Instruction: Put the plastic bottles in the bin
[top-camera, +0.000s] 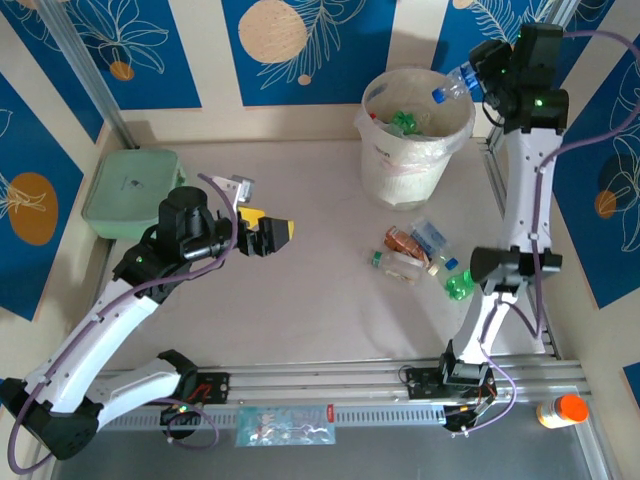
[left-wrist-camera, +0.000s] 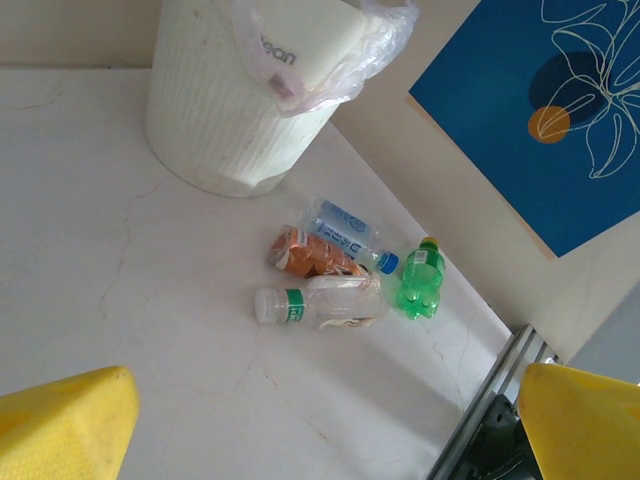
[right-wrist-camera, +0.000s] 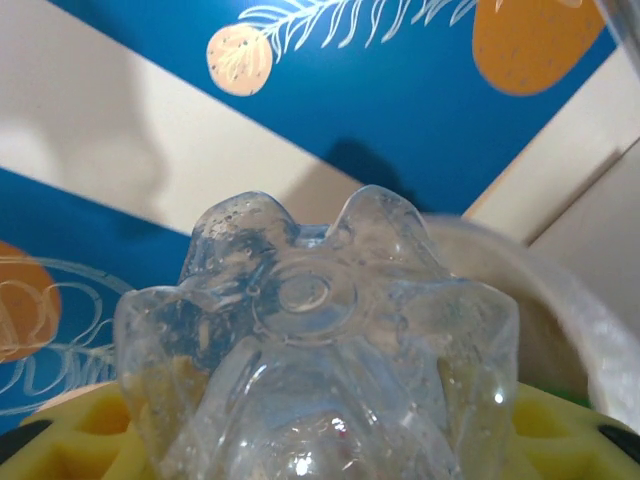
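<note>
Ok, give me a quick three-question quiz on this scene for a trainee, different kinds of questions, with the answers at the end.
1. True or false: the left gripper is shut on a bottle.
2. What does the right gripper hold up by the rim of the bin? A: a clear blue-capped bottle. B: a cup. C: nothing.
3. How many bottles lie together on the table in front of the bin?

Key: 1 false, it is open and empty. 2 A. 3 four.
</note>
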